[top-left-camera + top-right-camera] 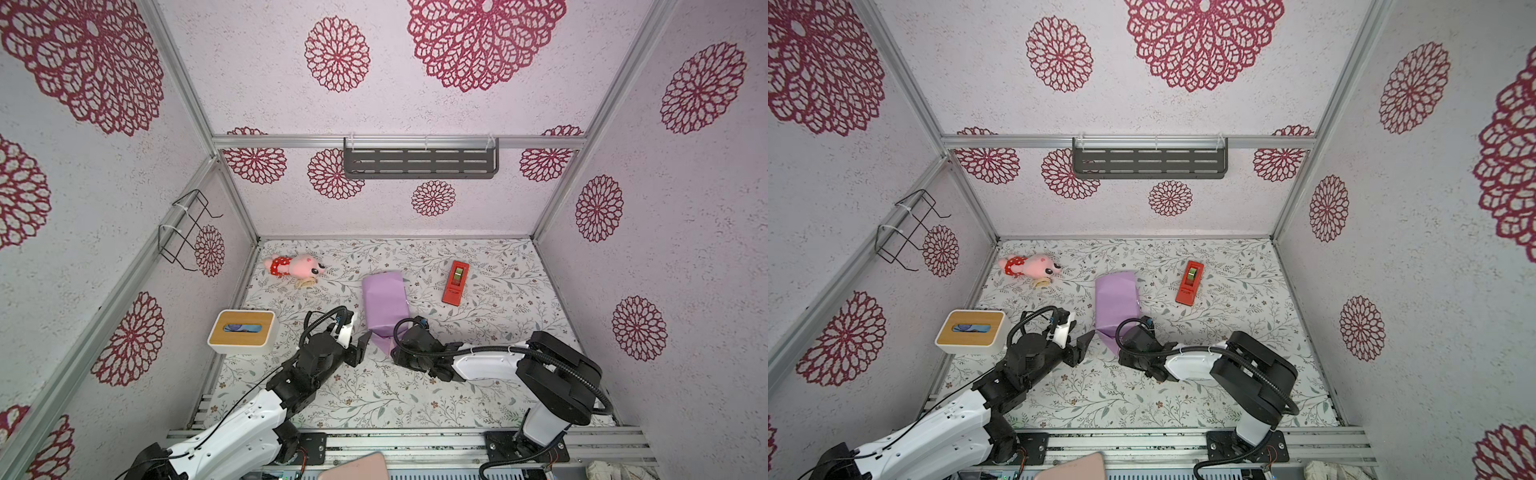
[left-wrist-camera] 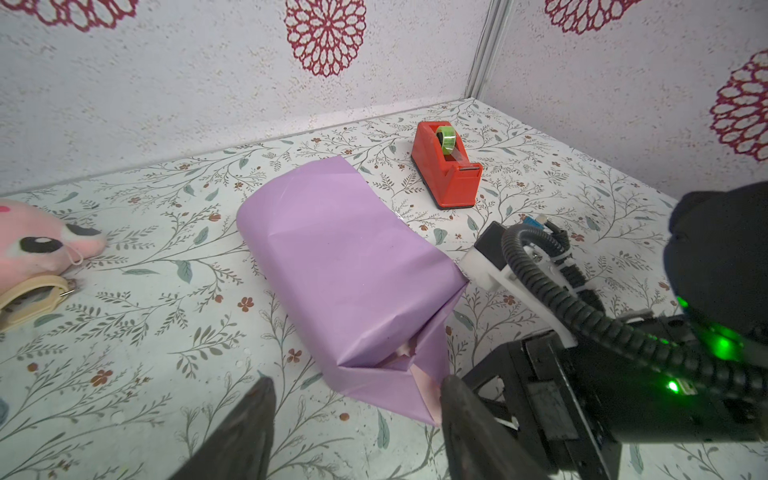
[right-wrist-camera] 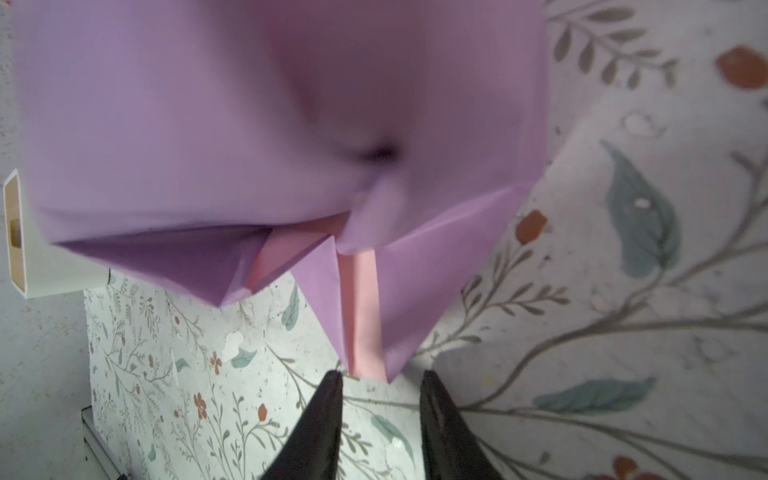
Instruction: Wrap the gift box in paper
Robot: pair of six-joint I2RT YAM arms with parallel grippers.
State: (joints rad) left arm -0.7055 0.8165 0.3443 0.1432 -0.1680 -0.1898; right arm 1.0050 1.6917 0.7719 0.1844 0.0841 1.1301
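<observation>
While your left tool (image 2: 358, 380) stands spread with the thin lilac-purple wrapping paper (image 2: 340, 257) just ahead, your right tool (image 3: 381, 374) is narrowly parted, that paper's pink-lined end at its tips

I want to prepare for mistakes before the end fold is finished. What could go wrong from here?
1. The right tool has its jaws apart at the flap tip of the paper; so small a grip may slip or tear.
2. The fold looks loose, with pink showing in its gaps, and I see no tape on it; it may spring open.
3. The open left tool, close beside the flap, could crumple it.
</observation>
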